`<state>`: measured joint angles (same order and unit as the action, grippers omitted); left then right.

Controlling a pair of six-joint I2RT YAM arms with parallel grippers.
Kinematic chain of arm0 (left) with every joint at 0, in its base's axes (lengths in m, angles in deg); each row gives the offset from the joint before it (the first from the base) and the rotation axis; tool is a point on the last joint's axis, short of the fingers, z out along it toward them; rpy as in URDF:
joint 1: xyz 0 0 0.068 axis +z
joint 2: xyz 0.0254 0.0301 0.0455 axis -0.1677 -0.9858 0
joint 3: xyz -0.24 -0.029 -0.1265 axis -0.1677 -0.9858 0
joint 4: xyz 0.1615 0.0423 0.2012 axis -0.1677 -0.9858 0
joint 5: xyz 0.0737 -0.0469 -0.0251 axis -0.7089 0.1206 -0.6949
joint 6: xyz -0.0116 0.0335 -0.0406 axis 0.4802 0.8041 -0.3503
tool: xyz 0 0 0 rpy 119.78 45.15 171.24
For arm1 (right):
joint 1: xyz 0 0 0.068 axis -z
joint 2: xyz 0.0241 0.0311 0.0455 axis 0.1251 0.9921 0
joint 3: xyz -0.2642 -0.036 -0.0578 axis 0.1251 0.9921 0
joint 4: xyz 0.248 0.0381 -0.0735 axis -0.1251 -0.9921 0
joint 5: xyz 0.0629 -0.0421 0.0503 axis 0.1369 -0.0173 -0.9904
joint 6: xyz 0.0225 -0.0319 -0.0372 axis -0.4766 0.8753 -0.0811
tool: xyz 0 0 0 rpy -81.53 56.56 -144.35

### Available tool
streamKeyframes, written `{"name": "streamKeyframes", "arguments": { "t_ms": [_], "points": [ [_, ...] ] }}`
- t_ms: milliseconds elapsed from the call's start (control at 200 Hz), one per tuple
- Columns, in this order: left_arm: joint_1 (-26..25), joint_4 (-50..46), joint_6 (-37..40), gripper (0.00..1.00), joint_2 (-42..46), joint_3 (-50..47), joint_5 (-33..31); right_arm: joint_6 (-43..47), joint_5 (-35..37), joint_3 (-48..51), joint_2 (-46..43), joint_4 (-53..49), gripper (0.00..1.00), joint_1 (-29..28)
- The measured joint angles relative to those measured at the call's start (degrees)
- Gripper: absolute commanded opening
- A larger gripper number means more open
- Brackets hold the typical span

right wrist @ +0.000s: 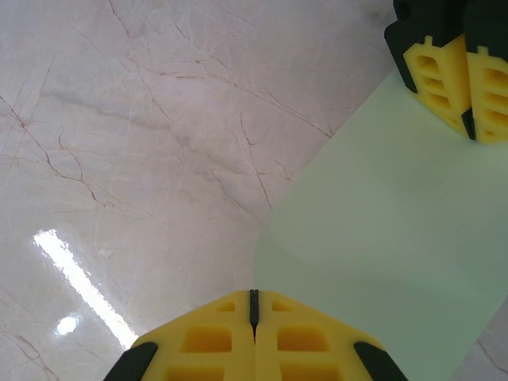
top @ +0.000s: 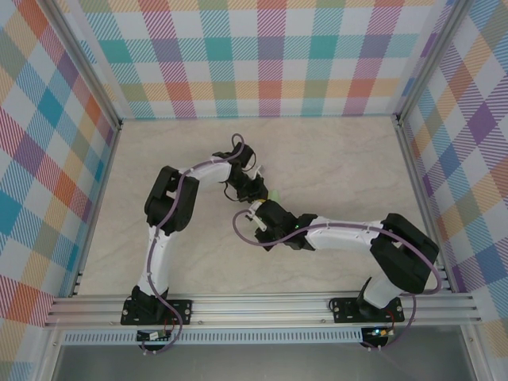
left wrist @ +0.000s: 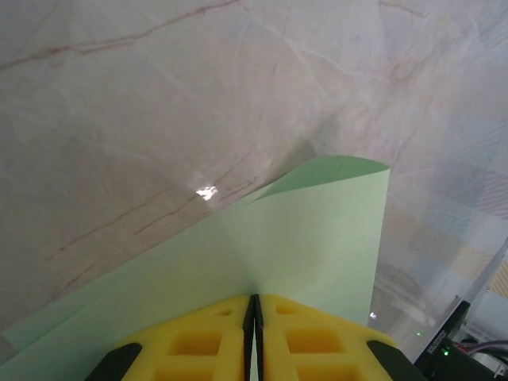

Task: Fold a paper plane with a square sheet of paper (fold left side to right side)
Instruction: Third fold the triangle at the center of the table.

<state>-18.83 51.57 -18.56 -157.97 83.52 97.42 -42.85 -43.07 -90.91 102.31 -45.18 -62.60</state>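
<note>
Yellow fingers (left wrist: 198, 341) of the left gripper (left wrist: 254, 300) sit nearest the lens, nearly together and closing on one edge of the square sheet of paper (left wrist: 317, 238). Sheet rises off the table (left wrist: 119, 119) toward the jaws; far corner curls over. Right gripper (right wrist: 254, 295): jaws together, paper pinched between them, tips at the sheet's edge. Both grippers meet near the middle of the table, well apart from its edges.
</note>
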Motion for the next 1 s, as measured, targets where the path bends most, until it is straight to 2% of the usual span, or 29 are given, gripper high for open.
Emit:
{"name": "streamKeyframes", "arguments": {
  "t_ms": [575, 1005],
  "points": [
    [-0.37, -1.07, 1.6, 0.1, -0.2, 0.81, -1.09, -7.23, -15.08, 0.66, -0.9, 1.01, 0.0, 11.91],
    [-0.74, -2.1, 1.75, 0.09, -0.26, 1.46, -2.03, -10.01, -19.21, 0.13, 2.51, -0.46, 0.0, 17.97]
  ]
}}
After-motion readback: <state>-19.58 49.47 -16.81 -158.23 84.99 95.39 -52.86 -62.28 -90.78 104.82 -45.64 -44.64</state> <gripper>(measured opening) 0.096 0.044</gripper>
